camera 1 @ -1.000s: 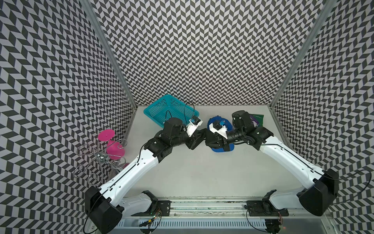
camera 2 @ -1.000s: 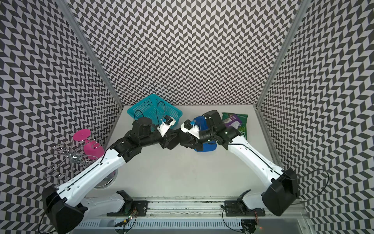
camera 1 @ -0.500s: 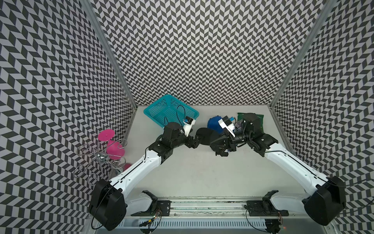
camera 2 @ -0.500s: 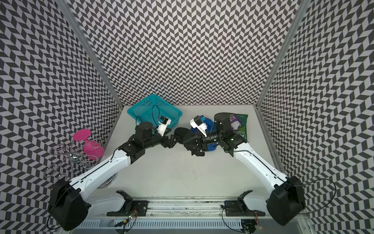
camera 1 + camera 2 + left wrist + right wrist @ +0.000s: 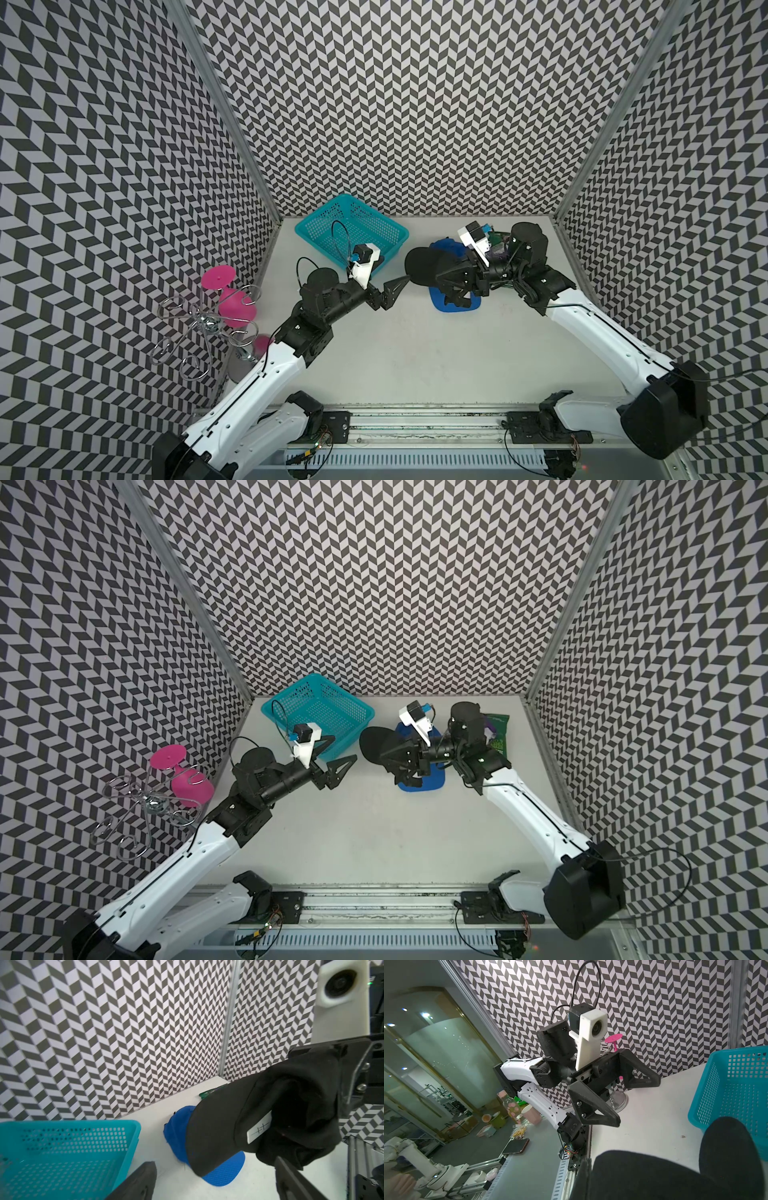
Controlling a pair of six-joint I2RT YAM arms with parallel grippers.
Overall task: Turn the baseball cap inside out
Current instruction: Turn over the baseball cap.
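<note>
A black baseball cap (image 5: 428, 266) (image 5: 376, 746) hangs above the table, brim pointing left. My right gripper (image 5: 457, 272) (image 5: 401, 754) is shut on its bunched crown cloth. In the left wrist view the black cap (image 5: 228, 1126) shows its inner lining and a white label. It fills the near edge of the right wrist view as the black cap (image 5: 654, 1174). My left gripper (image 5: 395, 272) (image 5: 343, 750) (image 5: 638, 1103) stands open just left of the brim, apart from it and holding nothing.
A blue cap (image 5: 455, 305) (image 5: 178, 1136) lies on the table under the black one. A teal basket (image 5: 316, 220) stands at the back left. A green packet (image 5: 498, 729) lies at the back right. A wire stand (image 5: 195, 328) with a pink glass (image 5: 235, 301) is at the left.
My left gripper has opened, let go of the cap and drawn back to the left. The right gripper has carried the black cap a little to the right and back.
</note>
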